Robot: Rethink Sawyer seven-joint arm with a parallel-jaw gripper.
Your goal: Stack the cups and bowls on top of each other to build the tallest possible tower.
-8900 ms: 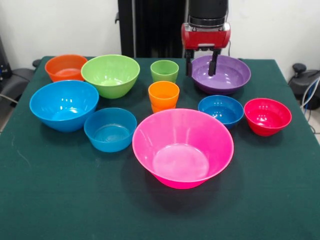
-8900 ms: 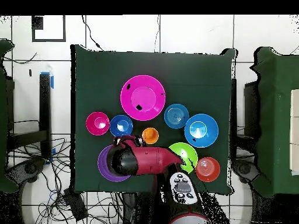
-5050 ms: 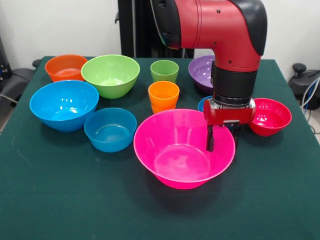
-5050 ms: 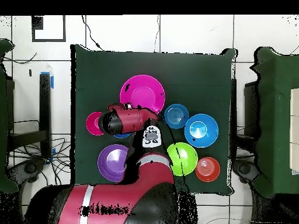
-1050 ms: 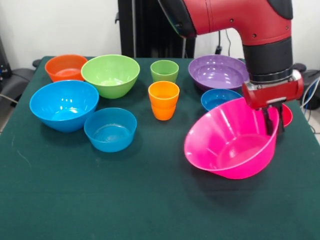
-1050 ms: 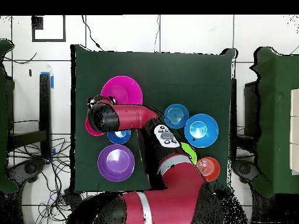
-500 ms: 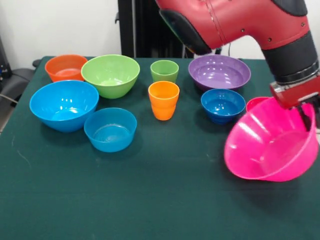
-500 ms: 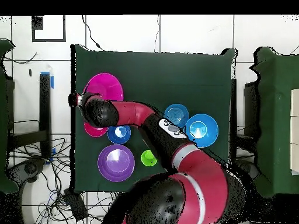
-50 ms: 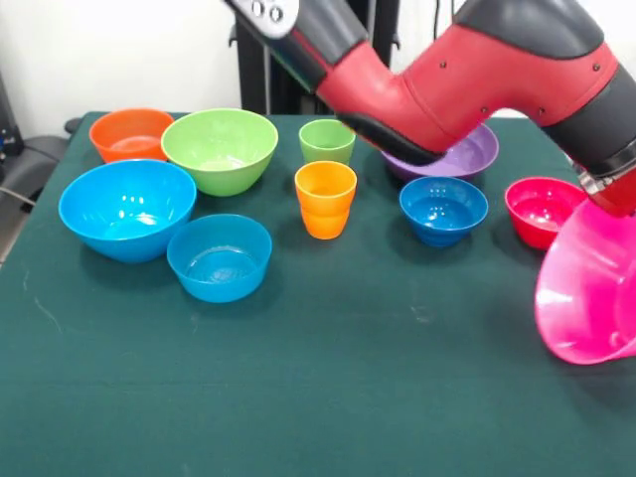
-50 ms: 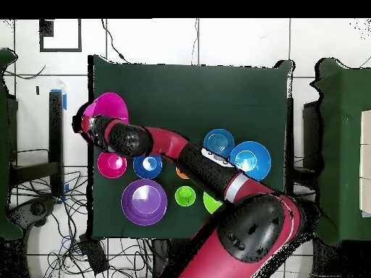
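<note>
As before held aloft, pink bowl now tilted further, past table edge, red bowl uncovered

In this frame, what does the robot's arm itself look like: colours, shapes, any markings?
The arm is built of thick rounded links in glossy red with black sections at the joints. A grey panel with small round buttons sits on the upper link; the overhead view shows the same panel on the black link. The gripper's own look cannot be made out here.
</note>
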